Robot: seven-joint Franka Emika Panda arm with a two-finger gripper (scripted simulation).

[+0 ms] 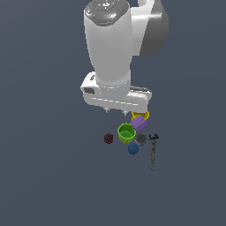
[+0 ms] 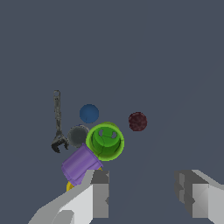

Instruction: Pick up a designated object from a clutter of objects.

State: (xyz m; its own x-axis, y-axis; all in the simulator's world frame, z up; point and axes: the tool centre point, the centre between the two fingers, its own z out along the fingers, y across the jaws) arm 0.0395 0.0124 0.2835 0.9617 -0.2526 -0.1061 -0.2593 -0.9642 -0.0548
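Exterior view, left to right at frame centre, you see: dark red piece point(image 1: 108, 138), lime-green cup point(image 1: 126, 133) upright, touching the tipped purple cup point(image 1: 140, 124), grey cup point(image 1: 141, 139), wrench point(image 1: 153, 150). The gripper point(image 2: 142, 194) hangs above, fingers spread wide, holding nothing.

Plain dark slate-grey floor point(image 1: 44, 176) beneath everything, evenly lit.

A plain, dark slate-blue floor point(image 1: 44, 176) fills both views, evenly lit, unmarked, with no walls or furniture visible.
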